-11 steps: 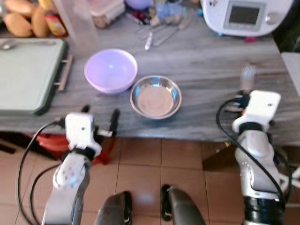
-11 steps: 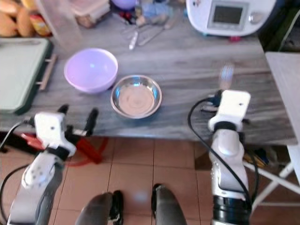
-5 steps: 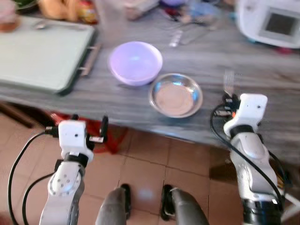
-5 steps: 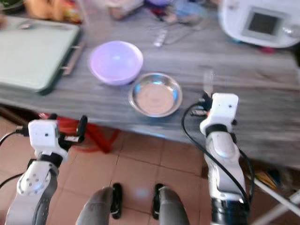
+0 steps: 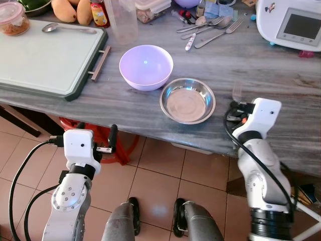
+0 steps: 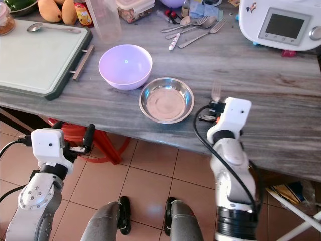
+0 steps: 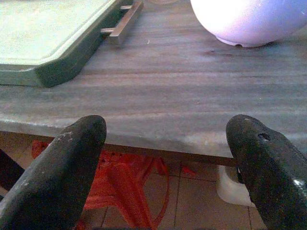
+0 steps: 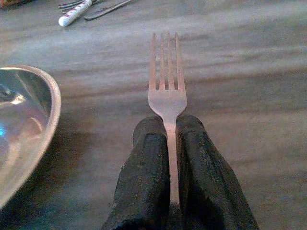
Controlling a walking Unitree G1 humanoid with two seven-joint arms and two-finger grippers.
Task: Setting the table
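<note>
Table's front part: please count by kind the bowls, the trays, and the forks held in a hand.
Bowls: 2 (purple bowl, steel bowl)
Trays: 1 (green tray)
Forks held: 1 (fork, in the right hand)
Total: 4

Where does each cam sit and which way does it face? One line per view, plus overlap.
Left eye and right eye: on the head, looking forward and down at the grey table; both arms, the left gripper below the table edge and the legs show.
Left wrist: along its open fingers toward the table edge and the purple bowl.
Right wrist: along the right gripper, shut on a fork, beside the steel bowl.
Shared: both bowls and the fork appear in the head views too.
</note>
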